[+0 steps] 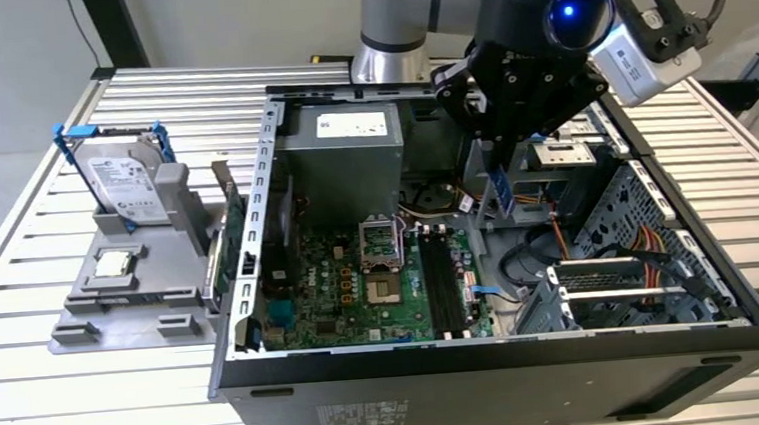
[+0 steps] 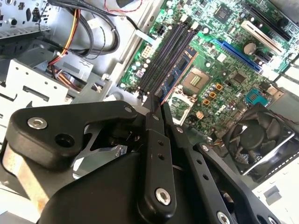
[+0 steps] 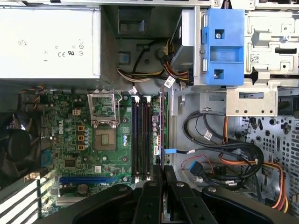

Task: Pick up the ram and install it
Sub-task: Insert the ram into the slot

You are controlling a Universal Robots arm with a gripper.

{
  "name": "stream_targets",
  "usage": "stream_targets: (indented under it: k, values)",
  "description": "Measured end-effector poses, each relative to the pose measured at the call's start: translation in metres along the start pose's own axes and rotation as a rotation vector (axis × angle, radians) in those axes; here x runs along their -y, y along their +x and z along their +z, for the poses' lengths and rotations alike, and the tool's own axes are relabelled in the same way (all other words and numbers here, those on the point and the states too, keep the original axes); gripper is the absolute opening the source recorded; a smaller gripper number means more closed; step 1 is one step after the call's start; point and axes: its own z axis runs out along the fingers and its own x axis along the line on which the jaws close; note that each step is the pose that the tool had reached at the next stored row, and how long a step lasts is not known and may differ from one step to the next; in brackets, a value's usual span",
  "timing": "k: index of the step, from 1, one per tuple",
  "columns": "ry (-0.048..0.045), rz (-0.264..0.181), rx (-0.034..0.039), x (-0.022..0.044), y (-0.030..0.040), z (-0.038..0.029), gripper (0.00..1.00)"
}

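My gripper (image 1: 498, 150) hangs over the open computer case (image 1: 496, 350), shut on the ram (image 1: 498, 192). The ram is a thin bluish stick held upright on its edge, pointing down from the fingers. Both wrist views show it as a narrow strip (image 3: 162, 126) (image 2: 176, 70) running out from between the black fingertips (image 3: 154, 173) (image 2: 154, 116). It sits above the motherboard, just beside the row of black memory slots (image 3: 140, 135) (image 1: 441, 288) (image 2: 163, 51), on the side nearer the drive bays. It floats above the board and touches no slot.
A silver hard drive in a blue bracket (image 1: 124, 180) and a small square processor chip (image 1: 113, 263) rest on a grey holder at the exterior view's left. Inside the case are the power supply (image 1: 342, 145), CPU socket (image 3: 105, 140), a fan (image 2: 254, 135), loose cables (image 3: 233, 158) and a blue drive bracket (image 3: 224, 46).
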Motion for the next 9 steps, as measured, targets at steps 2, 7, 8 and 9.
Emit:
stream_targets:
  k: [2,7,8,9]
  values:
    - [0.0002,0.0,0.0,0.0,0.0,0.0008,0.0]
    - [0.0011,0.0,0.0,0.0001,0.0002,0.0064,0.0]
    - [0.0011,0.0,0.0,0.0001,0.0002,0.0071,0.0]
    - [0.0012,0.0,0.0,0.0001,0.0002,0.0078,0.0]
